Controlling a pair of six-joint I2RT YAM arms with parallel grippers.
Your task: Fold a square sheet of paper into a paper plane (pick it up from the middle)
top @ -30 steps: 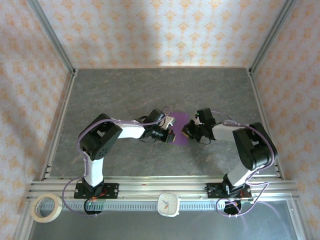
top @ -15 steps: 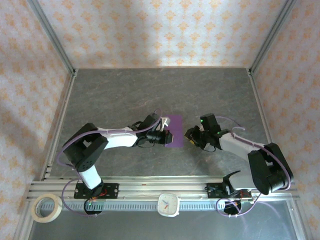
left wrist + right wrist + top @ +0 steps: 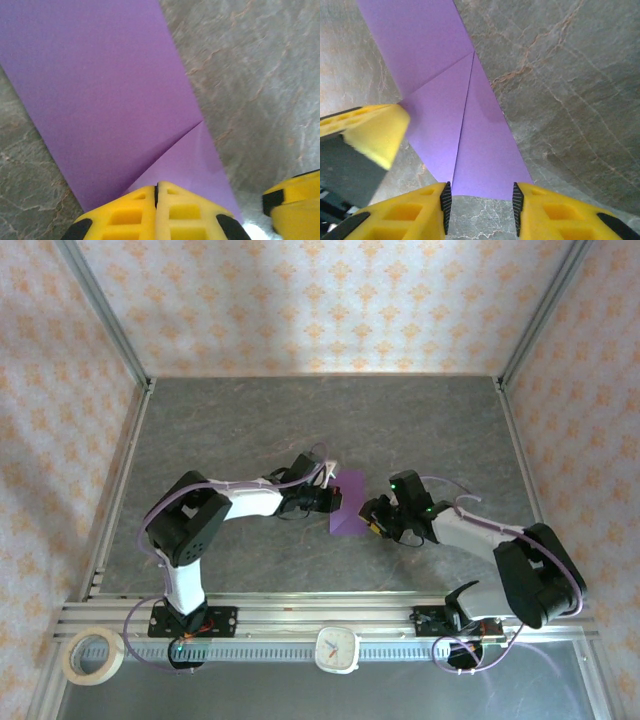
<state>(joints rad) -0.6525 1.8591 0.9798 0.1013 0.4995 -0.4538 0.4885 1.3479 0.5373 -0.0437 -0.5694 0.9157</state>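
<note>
Part-folded paper [image 3: 347,512] lies flat on table [image 3: 230,430]. L gripper [image 3: 156,196] is shut tight at paper's left edge. R gripper [image 3: 480,202] is open, w/ paper's end btwn its fingers [image 3: 427,212].

We see open bench [image 3: 250,420] on the far side and out to both sides. Tight spot mid-bench: left tool [image 3: 334,502] and right tool [image 3: 373,521] flank the square sheet of paper [image 3: 348,515], close together.
</note>
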